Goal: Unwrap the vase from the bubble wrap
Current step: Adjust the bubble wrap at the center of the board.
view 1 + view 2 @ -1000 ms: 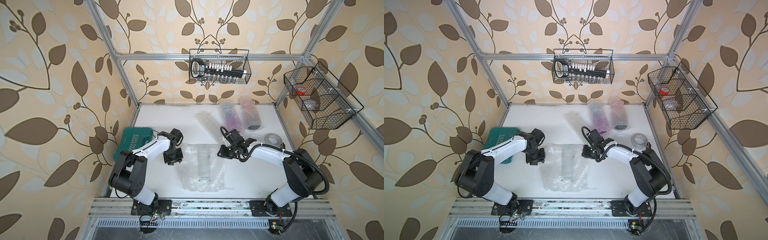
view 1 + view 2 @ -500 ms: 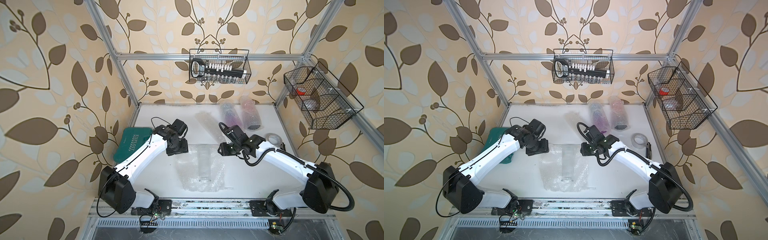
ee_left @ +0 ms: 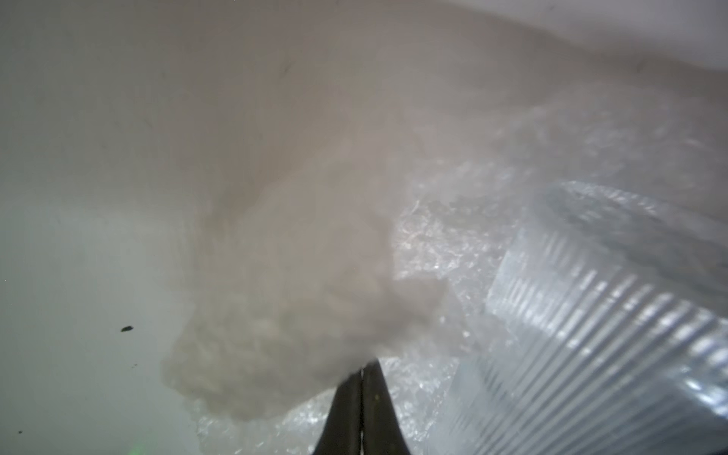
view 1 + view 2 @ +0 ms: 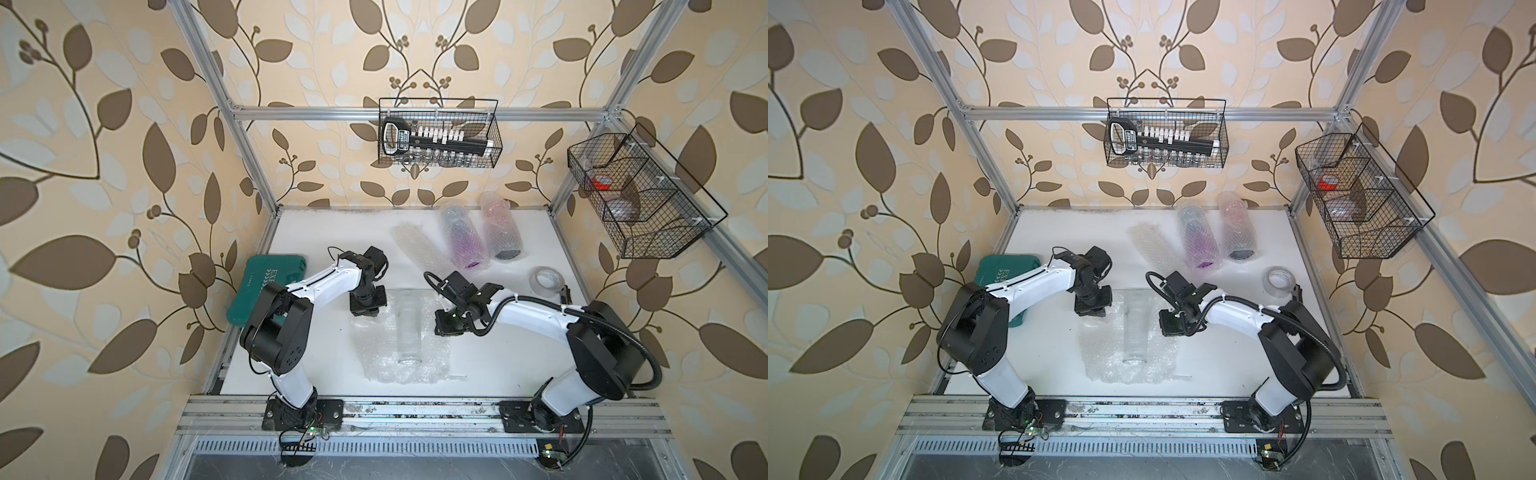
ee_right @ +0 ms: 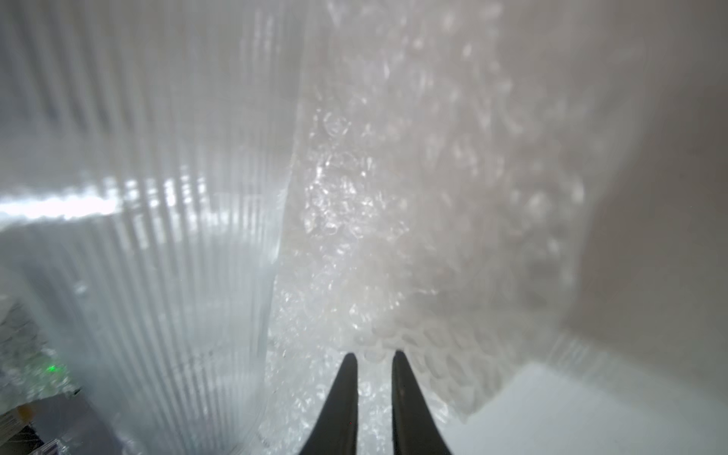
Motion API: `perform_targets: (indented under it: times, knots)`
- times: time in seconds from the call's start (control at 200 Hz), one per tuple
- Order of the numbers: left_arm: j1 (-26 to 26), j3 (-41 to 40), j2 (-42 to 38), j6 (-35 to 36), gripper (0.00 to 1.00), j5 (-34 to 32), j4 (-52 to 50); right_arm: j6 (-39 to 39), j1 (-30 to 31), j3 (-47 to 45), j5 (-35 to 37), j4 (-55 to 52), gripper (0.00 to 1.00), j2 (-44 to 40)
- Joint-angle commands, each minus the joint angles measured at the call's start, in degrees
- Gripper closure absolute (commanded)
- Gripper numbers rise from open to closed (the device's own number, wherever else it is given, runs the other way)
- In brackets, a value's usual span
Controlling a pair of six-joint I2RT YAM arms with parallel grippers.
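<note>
— What changed?
— Your left gripper (image 3: pixel 360 374) has pinched shut on the bubble wrap's (image 4: pixel 374 353) far-left corner. Your right gripper (image 5: pixel 375 356) narrowed at the wrap; grip unclear.
— Count?
— One vase (image 4: pixel 409 328) lying centre on the wrap, three wrapped bundles (image 4: pixel 463 241) at the back.

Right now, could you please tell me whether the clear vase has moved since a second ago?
No. The clear vase lies where it did on the bubble wrap, just as far from the tape roll.
</note>
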Motion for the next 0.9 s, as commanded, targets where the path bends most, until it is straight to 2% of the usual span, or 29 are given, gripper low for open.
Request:
perform_targets:
  times: [0.0,0.295,0.53,0.71,0.84,0.895]
  knots:
    - [0.06,-5.58,-3.10,-1.29,0.97,0.54,0.36,0.09,0.08,5.37,0.29,2.07,0.84,5.11]
    - [0.06,-15.45,-8.80,-4.39,1.00,2.58,2.71,-2.66,0.17,20.21,-2.55,1.49,0.85,19.15]
    - [-0.02,-22.62,-12.18,-8.83,1.00,7.74,7.88,-3.14,0.24,35.07,-5.65,-0.28,0.85,31.07]
    - [-1.34,-24.95,-14.41,-12.58,1.00,10.86,10.49,-4.19,1.69,48.93,-6.47,-3.60,0.86,38.78]
    - [-3.48,-24.96,-14.48,-14.83,1.00,12.13,10.87,-3.48,1.94,56.10,-7.65,-4.23,0.85,42.33]
    - [-3.99,-24.86,-16.79,-15.08,1.00,12.63,10.58,-3.48,1.95,58.00,-8.02,-4.34,0.85,42.92]
